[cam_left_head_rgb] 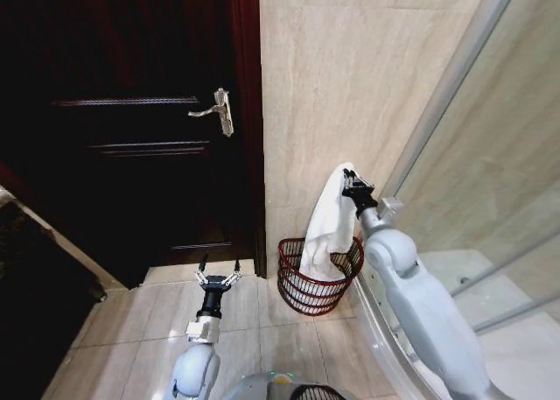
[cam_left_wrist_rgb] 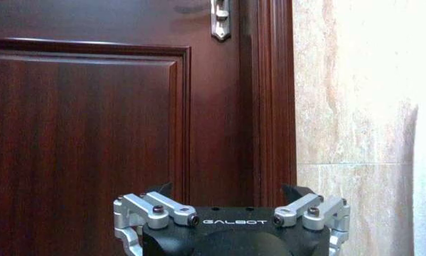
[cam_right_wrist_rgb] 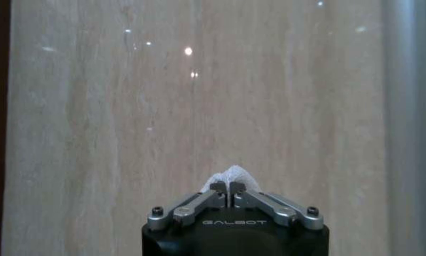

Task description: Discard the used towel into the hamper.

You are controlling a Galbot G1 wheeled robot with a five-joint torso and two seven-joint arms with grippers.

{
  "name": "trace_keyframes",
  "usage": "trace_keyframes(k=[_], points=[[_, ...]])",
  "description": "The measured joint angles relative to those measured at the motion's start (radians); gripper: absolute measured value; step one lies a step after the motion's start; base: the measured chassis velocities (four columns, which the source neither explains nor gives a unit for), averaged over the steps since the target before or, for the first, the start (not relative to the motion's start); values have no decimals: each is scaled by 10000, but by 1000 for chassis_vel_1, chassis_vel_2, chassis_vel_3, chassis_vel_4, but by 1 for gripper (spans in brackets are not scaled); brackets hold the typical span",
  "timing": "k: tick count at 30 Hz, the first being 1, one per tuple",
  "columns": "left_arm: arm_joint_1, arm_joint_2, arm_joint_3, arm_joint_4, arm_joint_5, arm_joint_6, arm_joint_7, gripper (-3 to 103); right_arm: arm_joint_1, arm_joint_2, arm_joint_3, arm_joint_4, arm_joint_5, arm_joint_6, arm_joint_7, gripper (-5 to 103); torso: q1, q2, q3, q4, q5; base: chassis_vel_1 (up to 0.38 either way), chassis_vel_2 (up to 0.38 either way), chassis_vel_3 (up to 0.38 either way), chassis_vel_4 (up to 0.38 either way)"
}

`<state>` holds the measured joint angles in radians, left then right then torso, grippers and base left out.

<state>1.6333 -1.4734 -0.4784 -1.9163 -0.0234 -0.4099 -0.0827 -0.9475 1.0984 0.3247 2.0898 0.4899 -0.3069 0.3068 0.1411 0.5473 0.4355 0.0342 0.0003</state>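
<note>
**Towel held over the hamper**

Nearest, the left gripper [cam_left_head_rgb: 219,275] hangs low over the tiled floor [cam_left_head_rgb: 140,330], left of the hamper, pointing toward the dark wooden door [cam_left_head_rgb: 122,137]. Its jaws stand wide apart with nothing between them; the left wrist view shows the left gripper [cam_left_wrist_rgb: 232,193] facing the door panel and the door frame [cam_left_wrist_rgb: 273,106].

Just to the right of it, the hamper [cam_left_head_rgb: 317,277], a round red-brown wire basket, stands on the floor against the beige tiled wall [cam_left_head_rgb: 350,85], beside the curved base of the glass shower screen [cam_left_head_rgb: 490,155].

Above the hamper's right side, the right gripper [cam_left_head_rgb: 352,186] is raised, its jaws pinched tight on the top of the white towel [cam_left_head_rgb: 328,229]. The towel hangs straight down from the grip, and its lower end reaches inside the hamper's rim. In the right wrist view, a tuft of towel [cam_right_wrist_rgb: 231,175] pokes out between the jaws of the right gripper [cam_right_wrist_rgb: 230,191], with the wall behind.

Farthest, a metal lever handle [cam_left_head_rgb: 216,109] sits on the door's right edge.
</note>
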Motion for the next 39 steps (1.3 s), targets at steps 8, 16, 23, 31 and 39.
trace_keyframes(k=[8,16,23,31,39], points=[[61,-131,74,152,34,-158,-8,100,-1274,414,839,659,-273,126,-672,2,6,12,9,0,-2,7,-17,-8,10],[-9,-192,122,143,203,-148,-3,100,-770,830,783,-3,-175,269,-1015,2,10,18,13,1,-3,0,0,0,0],[44,-366,170,20,412,-12,6,100,-419,1460,514,-1149,-149,553,-867,2,12,23,16,3,-1,0,0,0,0],[126,-390,144,-175,456,154,13,100,-773,1255,389,-2005,526,388,-580,2,14,27,17,1,-3,0,0,0,0],[235,-410,90,-162,407,-5,-40,100,-927,1194,131,-3035,535,593,-563,2,15,28,19,3,-1,0,0,0,0]])
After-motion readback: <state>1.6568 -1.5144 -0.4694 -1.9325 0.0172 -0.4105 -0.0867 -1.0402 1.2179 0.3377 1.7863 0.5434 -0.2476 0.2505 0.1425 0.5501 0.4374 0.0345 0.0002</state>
